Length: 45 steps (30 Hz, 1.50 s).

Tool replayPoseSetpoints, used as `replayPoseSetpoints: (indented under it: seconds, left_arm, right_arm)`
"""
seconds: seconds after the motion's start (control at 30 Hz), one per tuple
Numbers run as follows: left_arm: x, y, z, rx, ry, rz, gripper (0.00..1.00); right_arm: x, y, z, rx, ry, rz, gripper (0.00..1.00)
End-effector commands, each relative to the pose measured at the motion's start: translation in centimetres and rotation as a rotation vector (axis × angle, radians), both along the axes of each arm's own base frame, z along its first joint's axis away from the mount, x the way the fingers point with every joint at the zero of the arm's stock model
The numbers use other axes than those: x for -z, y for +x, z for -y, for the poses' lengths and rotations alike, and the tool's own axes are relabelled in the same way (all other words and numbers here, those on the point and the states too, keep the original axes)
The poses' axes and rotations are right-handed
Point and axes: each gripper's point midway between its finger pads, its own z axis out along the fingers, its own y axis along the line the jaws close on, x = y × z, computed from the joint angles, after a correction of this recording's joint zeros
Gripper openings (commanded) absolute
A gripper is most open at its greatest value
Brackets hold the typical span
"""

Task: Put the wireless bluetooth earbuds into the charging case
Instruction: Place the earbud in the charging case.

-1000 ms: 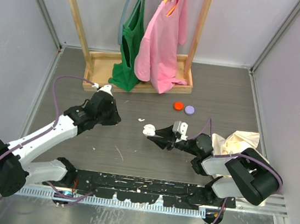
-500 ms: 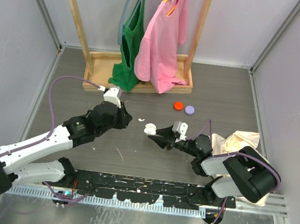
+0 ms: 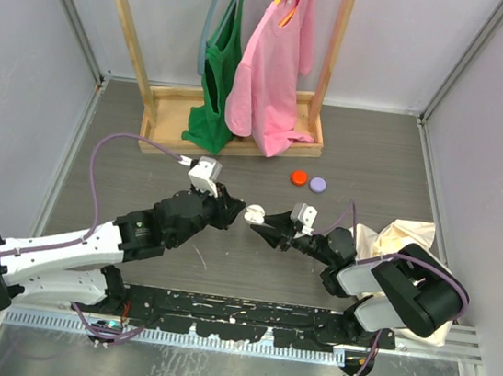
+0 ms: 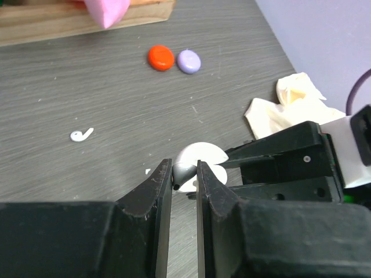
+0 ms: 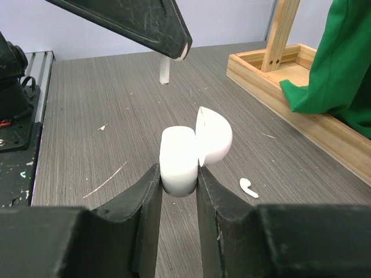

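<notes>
1. Left wrist view: left claw (image 4: 184,169) is pinched together on the first earbud (image 4: 181,175), close to the open charging case (image 4: 204,156) but not inside it.
2. Right wrist view: right claw (image 5: 177,174) is clamped on the case body, with the lid (image 5: 215,138) hinged open. The first earbud's stem pokes down from the left claw tip.
3. Second earbud (image 4: 81,135) lies loose on the counter (image 4: 87,87), apart from both claws.
4. Red cap (image 4: 160,57) and purple cap (image 4: 188,61) sit side by side farther back. A crumpled cloth (image 4: 290,104) lies beside the right arm.
</notes>
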Motion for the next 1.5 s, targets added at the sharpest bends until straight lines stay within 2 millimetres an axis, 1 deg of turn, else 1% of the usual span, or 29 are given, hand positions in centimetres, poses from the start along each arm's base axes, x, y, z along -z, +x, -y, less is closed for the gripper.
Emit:
replayPoseSetpoints:
  seconds: [0.0, 0.17, 0.33, 0.4, 0.53, 0.7, 1.03, 1.47]
  left_arm:
    - [-3.6, 0.6, 0.8, -0.025, -0.095, 0.112, 0.00]
    - [-4.0, -0.3, 2.5, 0.024, -0.133, 0.128, 0.00]
    - [-3.7, -0.8, 4.6, 0.067, -0.128, 0.143, 0.00]
    - [-3.3, -0.8, 5.1, 0.075, -0.115, 0.151, 0.00]
    - [-2.7, -0.6, 5.6, 0.077, -0.090, 0.157, 0.00]
    - [-2.1, -0.6, 5.9, 0.079, -0.067, 0.160, 0.00]
    - [-1.0, -0.3, 5.3, 0.059, -0.017, 0.167, 0.00]
    - [0.4, -0.5, 5.1, 0.062, 0.008, 0.146, 0.00]
  right_arm:
    - [-2.6, 0.1, 0.3, 0.023, 0.068, 0.109, 0.01]
    - [-2.6, 0.2, 0.3, 0.025, 0.068, 0.110, 0.01]
    - [-2.6, 0.2, 0.3, 0.025, 0.070, 0.109, 0.01]
    - [-2.7, 0.2, 0.3, 0.027, 0.072, 0.111, 0.01]
    - [-2.8, 0.1, 0.4, 0.028, 0.075, 0.111, 0.01]
    - [-2.8, 0.2, 0.3, 0.029, 0.077, 0.113, 0.01]
    - [-2.8, 0.2, 0.4, 0.030, 0.078, 0.111, 0.01]
    - [-2.9, 0.2, 0.5, 0.037, 0.081, 0.111, 0.01]
